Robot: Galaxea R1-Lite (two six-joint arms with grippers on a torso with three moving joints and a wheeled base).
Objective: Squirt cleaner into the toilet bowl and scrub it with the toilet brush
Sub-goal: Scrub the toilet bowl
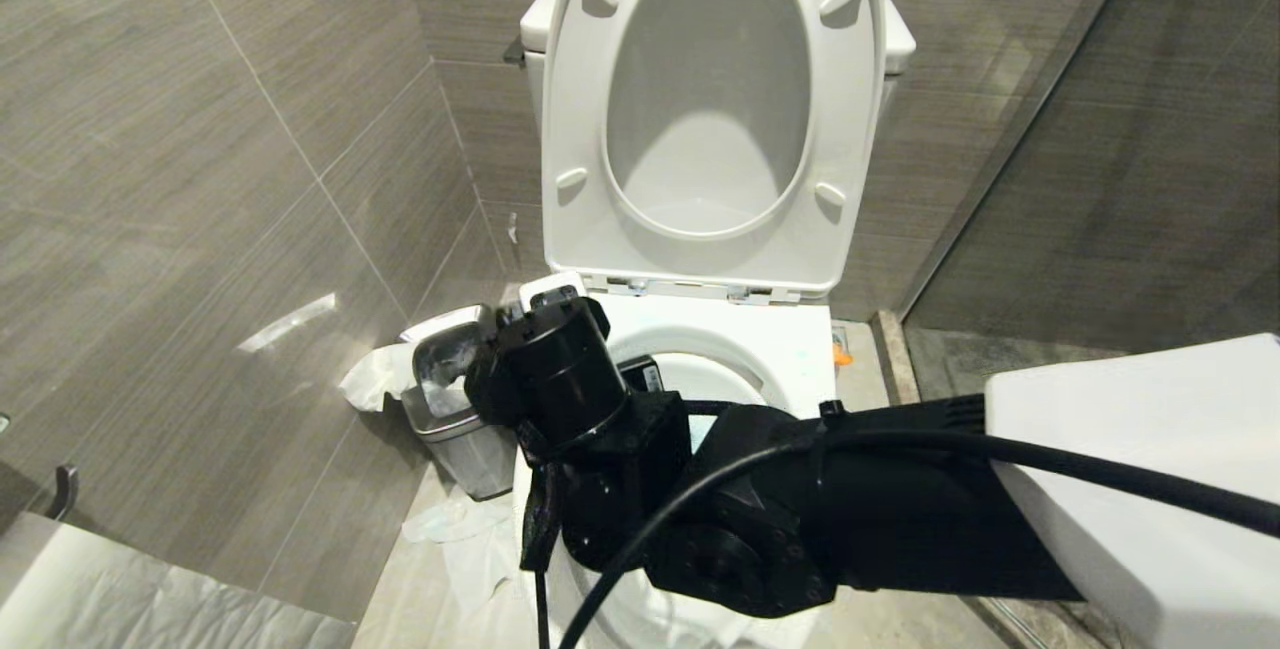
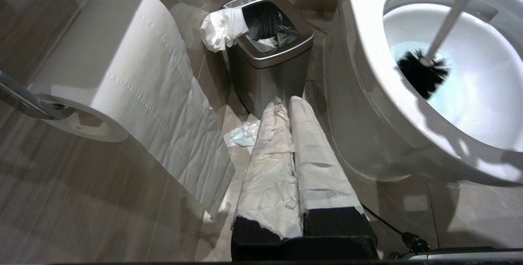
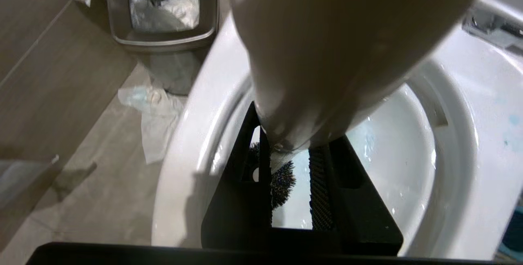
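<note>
Reaching in from the right side of the head view, the black right arm bends over the toilet bowl [image 1: 790,354] and hides most of it. In the right wrist view, the right gripper [image 3: 290,183] points down into the bowl and is closed tight on the white handle of the toilet brush [image 3: 282,183], which fills the top middle of that frame. The black bristle head sits low inside the bowl, seen in the upper right of the left wrist view [image 2: 423,73], close to the near wall. Pale blue cleaner [image 2: 445,93] tints the white around it. The left gripper [image 2: 292,105], wrapped in white paper, is closed with nothing in it and is held well above the floor beside the bowl. The seat and lid [image 1: 710,109] stand up at the top of the head view. A steel waste bin [image 2: 267,52] stands just beside the bowl, with crumpled paper inside and one piece hanging over its rim. A toilet paper roll [image 2: 114,61] hangs at the left.
</note>
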